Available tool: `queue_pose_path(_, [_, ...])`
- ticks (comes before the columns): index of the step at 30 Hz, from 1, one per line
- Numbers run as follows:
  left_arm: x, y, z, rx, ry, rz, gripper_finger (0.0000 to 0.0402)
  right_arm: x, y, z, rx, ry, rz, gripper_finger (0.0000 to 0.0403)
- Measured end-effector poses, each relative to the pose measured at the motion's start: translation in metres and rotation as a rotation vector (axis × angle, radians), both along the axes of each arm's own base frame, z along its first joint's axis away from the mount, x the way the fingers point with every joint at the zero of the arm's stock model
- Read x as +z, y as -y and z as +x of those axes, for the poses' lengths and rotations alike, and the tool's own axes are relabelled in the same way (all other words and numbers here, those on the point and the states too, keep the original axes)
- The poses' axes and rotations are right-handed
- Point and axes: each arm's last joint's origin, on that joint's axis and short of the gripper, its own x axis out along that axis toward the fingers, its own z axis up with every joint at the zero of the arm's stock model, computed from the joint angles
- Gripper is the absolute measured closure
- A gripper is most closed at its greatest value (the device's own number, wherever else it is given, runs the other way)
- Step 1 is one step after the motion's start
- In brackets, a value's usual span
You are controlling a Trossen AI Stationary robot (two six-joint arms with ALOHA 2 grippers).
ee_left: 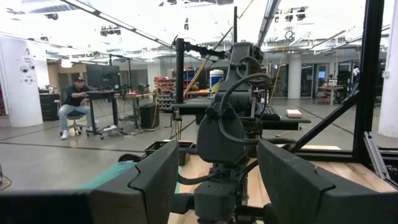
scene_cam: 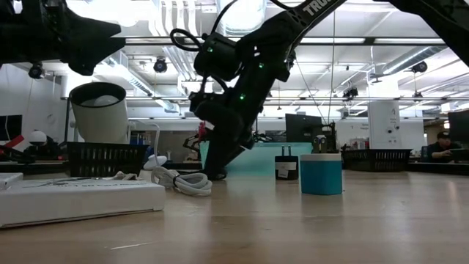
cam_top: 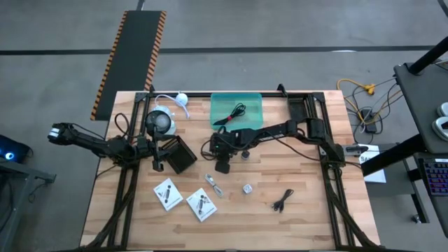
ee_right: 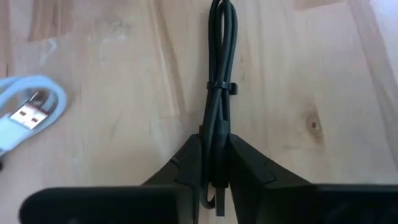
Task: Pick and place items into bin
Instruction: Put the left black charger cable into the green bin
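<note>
My right gripper (ee_right: 214,180) stands near the table's middle (cam_top: 222,162), tipped down and shut on a coiled black cable (ee_right: 219,74) that lies on the wood. The teal bin (cam_top: 236,110) sits just beyond it at the far side, with another black cable inside. On the near side lie two white packets (cam_top: 168,193) (cam_top: 201,205), a white USB cable (ee_right: 25,115), a small silvery bit (cam_top: 247,189) and a second black cable coil (cam_top: 282,200). At the table's left my left gripper (ee_left: 217,186) waits open, beside a black box (cam_top: 180,155). My right gripper pinches the cable bundle between its two fingers near one end (ee_right: 216,149), short of the small tie (ee_right: 222,87). The fingers slant down from above and lie along the bundle. The rest of the bundle stretches away from them along the table top.
A white round device with a cord (cam_top: 159,122) stands at the far left. In the low view a teal cube (scene_cam: 321,174) and a small dark block (scene_cam: 286,167) stand to one side of the gripper. Dark frame rails run along both table sides.
</note>
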Motion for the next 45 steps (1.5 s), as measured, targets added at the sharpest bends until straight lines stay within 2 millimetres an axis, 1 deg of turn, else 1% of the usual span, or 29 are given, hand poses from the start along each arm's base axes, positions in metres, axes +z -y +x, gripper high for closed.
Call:
queue_pose_path(4, [0.000,0.000,0.000,0.000,0.000,0.000,0.0199,0.001,0.000,-0.003,-0.004,-0.031,0.009,0.0365])
queue_pose_path(7, [0.000,0.000,0.000,0.000,0.000,0.001,0.0199,0.008,-0.001,-0.005,0.006,-0.069,0.011,0.0367])
queue_pose_path(9, [0.000,0.000,0.000,0.000,-0.001,0.002,0.0199,0.017,-0.001,-0.006,0.034,-0.082,-0.002,0.0367])
queue_pose_path(10, [0.000,0.000,0.000,0.000,-0.001,0.002,0.0199,0.023,-0.001,-0.006,0.043,-0.077,-0.013,0.0367])
queue_pose_path(13, [0.000,0.000,0.000,0.000,-0.001,0.001,0.0199,0.055,0.003,-0.008,0.022,-0.033,-0.061,0.0367])
queue_pose_path(15, [0.000,0.000,0.000,0.000,-0.004,0.002,0.0199,0.077,0.008,-0.012,0.018,-0.007,-0.106,0.0367])
queue_pose_path(17, [0.000,0.000,0.000,0.000,-0.003,0.002,0.0199,0.093,0.014,-0.018,0.011,0.008,-0.167,0.0367])
queue_pose_path(20, [0.000,0.000,0.000,0.000,-0.003,0.002,0.0199,0.118,0.030,-0.030,-0.047,0.037,-0.263,0.0367])
queue_pose_path(22, [0.000,0.000,0.000,0.000,-0.003,0.002,0.0199,0.133,0.046,-0.040,-0.109,0.063,-0.301,0.0367])
queue_pose_path(23, [0.000,0.000,0.000,0.000,-0.003,0.001,0.0199,0.136,0.055,-0.045,-0.135,0.064,-0.306,0.0367])
queue_pose_path(27, [0.000,0.000,0.000,0.000,-0.003,0.001,0.0199,0.137,0.091,-0.060,-0.228,0.023,-0.310,0.0367])
queue_pose_path(30, [0.000,0.000,0.000,0.000,-0.003,0.001,0.0199,0.136,0.118,-0.068,-0.264,0.016,-0.305,0.0367])
queue_pose_path(32, [0.000,0.000,0.000,0.000,-0.003,0.002,0.0199,0.130,0.137,-0.071,-0.271,0.006,-0.296,0.0367])
queue_pose_path(35, [0.000,0.000,0.000,0.000,-0.003,0.002,0.0199,0.116,0.160,-0.077,-0.272,-0.045,-0.290,0.0366])
queue_pose_path(37, [0.000,0.000,0.000,0.000,-0.003,0.002,0.0199,0.109,0.170,-0.080,-0.233,-0.071,-0.296,0.0366])
queue_pose_path(39, [0.000,0.000,0.000,0.000,-0.003,0.002,0.0199,0.104,0.177,-0.081,-0.156,-0.084,-0.300,0.0366])
queue_pose_path(42, [0.000,0.000,0.000,0.000,-0.003,0.002,0.0199,0.094,0.184,-0.080,-0.060,-0.114,-0.331,0.0365])
queue_pose_path(45, [0.000,0.000,0.000,0.000,-0.003,0.002,0.0199,0.091,0.187,-0.079,0.004,-0.117,-0.371,0.0365])
